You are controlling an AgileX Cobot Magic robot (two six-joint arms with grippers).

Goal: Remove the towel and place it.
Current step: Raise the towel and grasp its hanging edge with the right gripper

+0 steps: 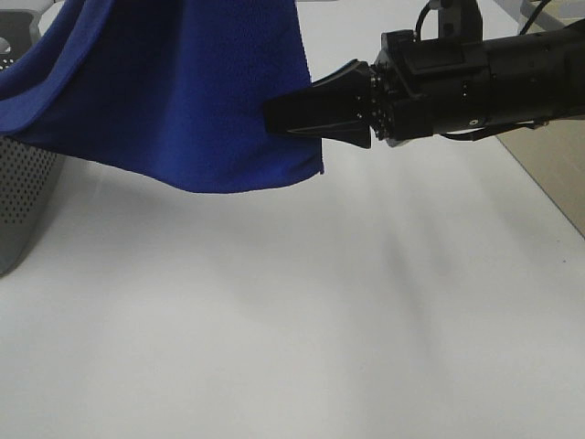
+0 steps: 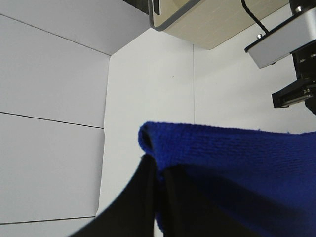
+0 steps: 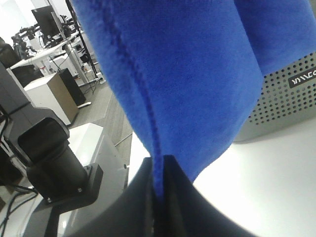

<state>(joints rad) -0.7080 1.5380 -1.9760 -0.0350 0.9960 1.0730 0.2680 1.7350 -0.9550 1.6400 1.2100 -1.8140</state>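
From the high camera, the towel [image 1: 183,91] hangs in the upper left, lifted clear of the white bench [image 1: 347,329]. Its left part rises out of view in front of a grey perforated box [image 1: 23,197] at the left edge. The right hand [image 1: 276,119] reaches in level from the right. Its black fingers [image 1: 320,96] are closed together, pinching the towel's right-hand edge just above the lower corner. The cloth sags in a shallow curve between the left hand's grip and that grip. The left hand is out of this view.

In the left wrist view, the left hand [image 2: 157,174] has its two dark fingers pressed tight on a folded edge of the towel, and the blue cloth spreads away beyond them.

In the right wrist view, the towel's stitched hem runs straight down into the closed fingers. The perforated box sits behind the cloth, on the bench.
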